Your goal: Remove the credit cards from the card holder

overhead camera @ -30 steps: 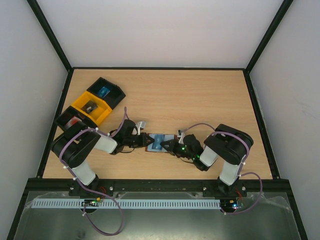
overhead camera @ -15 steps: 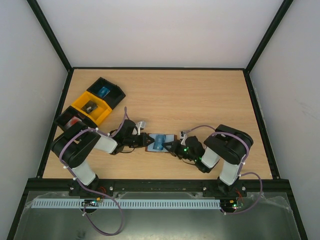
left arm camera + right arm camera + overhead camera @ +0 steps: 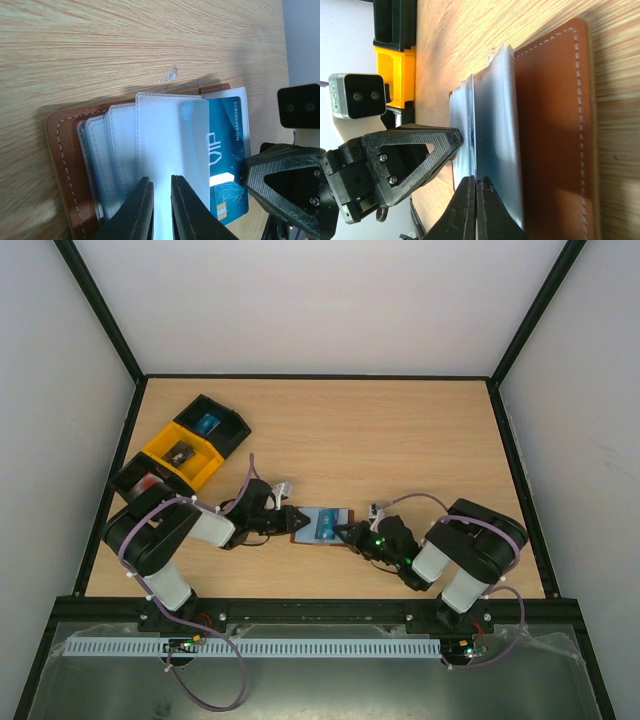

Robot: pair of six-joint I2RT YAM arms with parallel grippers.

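Both arms lie low and stretched inward over the wooden table (image 3: pixel 420 440), elbows bent outward, wrists nearly level, so the two grippers face each other tip to tip across the card holder (image 3: pixel 322 524), which lies open and flat near the middle of the table's front half. The left gripper (image 3: pixel 161 180) comes at it from the left, its black fingers slightly apart over the topmost of the plastic sleeves (image 3: pixel 170 135) at its edge. The right gripper (image 3: pixel 474 184) comes from the opposite side with its fingers pressed fully together, tips at the sleeve edges. One fingertip meets the outer long edge of the blue credit card (image 3: pixel 225 150), but whether the card is actually nipped between them cannot be told. The holder is smooth brown leather with pale stitching along rounded edges. Its sleeves are frosted, translucent, fanned like stepped pages, each with a stitched border. The card is glossy and rigid, printed with "VIP" in white (a gold chip sits near one corner), and sticks about halfway out of the top sleeve. At the table's far left a yellow bin (image 3: pixel 183 456) sits between two black bins (image 3: pixel 212 423), all hard moulded plastic.
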